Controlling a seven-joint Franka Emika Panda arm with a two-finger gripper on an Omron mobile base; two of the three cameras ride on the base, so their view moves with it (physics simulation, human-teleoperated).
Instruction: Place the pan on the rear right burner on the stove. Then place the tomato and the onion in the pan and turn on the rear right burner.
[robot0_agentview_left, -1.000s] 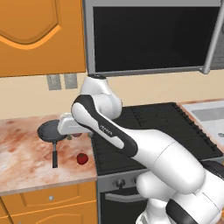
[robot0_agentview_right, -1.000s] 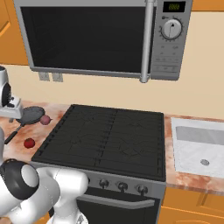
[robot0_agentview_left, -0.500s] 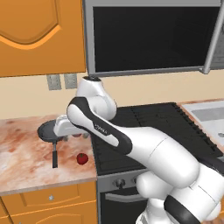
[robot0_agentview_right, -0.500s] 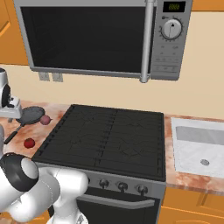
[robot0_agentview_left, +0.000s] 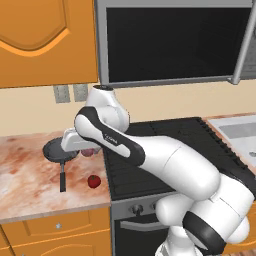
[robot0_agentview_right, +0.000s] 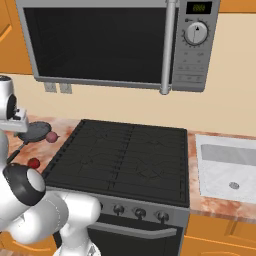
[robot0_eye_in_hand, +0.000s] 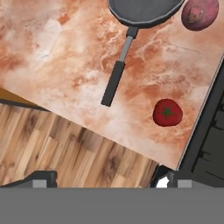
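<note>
With its tool (robot0_eye_in_hand: 106, 179) wide open above the marbled reddish worktop (robot0_eye_in_hand: 65, 74), the arm would do best to descend squarely over the long black handle of the shallow dark grey pan (robot0_eye_in_hand: 140, 13), avoiding the nearby glossy red tomato (robot0_eye_in_hand: 167, 112).

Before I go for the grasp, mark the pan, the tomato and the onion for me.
pan (robot0_eye_in_hand: 117, 76): hand view, on the middle of its long black handle.
tomato (robot0_eye_in_hand: 167, 112): hand view, on its stem spot, the middle of the red ball.
onion (robot0_eye_in_hand: 199, 14): hand view, on its mauve skin, beside the pan's rim.
</note>
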